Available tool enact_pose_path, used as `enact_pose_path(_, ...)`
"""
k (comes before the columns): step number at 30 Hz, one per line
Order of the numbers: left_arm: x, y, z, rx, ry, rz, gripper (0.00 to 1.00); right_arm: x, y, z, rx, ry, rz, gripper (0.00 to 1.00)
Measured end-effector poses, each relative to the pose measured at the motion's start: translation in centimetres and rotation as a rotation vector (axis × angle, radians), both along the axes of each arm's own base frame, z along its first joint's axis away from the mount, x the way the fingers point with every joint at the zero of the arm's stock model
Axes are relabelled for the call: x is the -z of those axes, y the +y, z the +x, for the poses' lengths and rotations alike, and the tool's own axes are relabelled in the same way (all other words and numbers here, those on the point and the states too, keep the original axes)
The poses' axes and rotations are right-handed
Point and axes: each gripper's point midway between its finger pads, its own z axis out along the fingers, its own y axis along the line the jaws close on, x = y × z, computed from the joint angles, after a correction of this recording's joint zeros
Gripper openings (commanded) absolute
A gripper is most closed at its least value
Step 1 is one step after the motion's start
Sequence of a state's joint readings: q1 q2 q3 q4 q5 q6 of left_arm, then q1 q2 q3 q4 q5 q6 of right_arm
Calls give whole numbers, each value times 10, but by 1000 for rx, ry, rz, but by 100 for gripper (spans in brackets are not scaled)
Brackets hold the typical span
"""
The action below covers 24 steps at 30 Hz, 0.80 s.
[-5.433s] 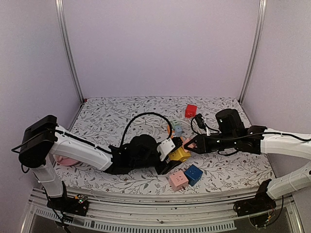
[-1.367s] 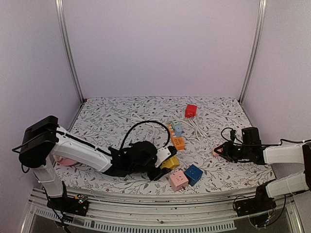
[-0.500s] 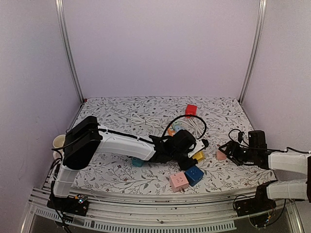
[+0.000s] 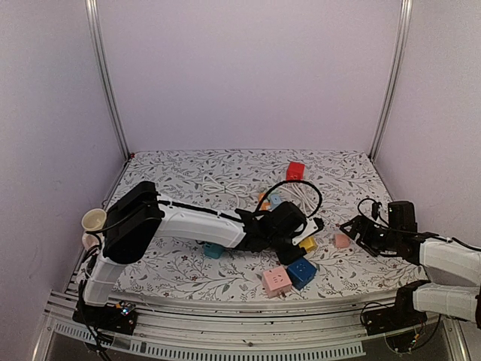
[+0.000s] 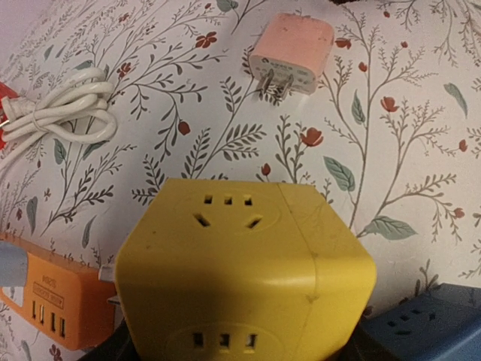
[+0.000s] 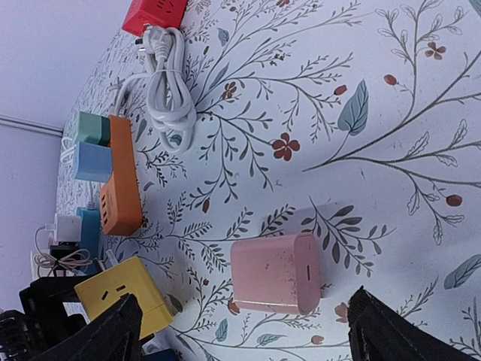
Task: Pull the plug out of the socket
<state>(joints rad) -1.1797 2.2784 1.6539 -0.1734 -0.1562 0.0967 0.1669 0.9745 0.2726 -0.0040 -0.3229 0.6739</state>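
Floral-patterned table (image 4: 173,180). Far side, right of centre: red cube (image 4: 295,171), coiled white cable (image 6: 167,83), orange strip (image 6: 122,180). Centre: yellow cube (image 5: 240,271). Right: pink plug (image 6: 274,273), lying apart from the cube. Near edge: pink cube (image 4: 276,281) and blue cube (image 4: 300,271) side by side. Left of centre: teal cube (image 4: 213,251).
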Motion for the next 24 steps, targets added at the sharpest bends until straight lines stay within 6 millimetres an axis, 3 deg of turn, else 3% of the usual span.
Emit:
enact_pose_path(4, 0, -1, 0, 2, 2, -3, 80, 1, 0, -1, -2, 5, -3, 99)
enact_pose_path(5, 0, -1, -1, 3, 3, -3, 92, 1, 0, -1, -3, 6, -4, 99)
enact_pose_path(6, 0, -1, -1, 3, 3, -5, 97, 1, 0, -1, -4, 6, -5, 99)
enact_pose_path(19, -5, 2, -1, -8, -2, -39, 97, -4, 1, 0, -19, -4, -10, 99)
enact_pose_path(24, -21, 15, -3, -35, -14, -75, 97, -7, 3, 1, -31, -7, -9, 99)
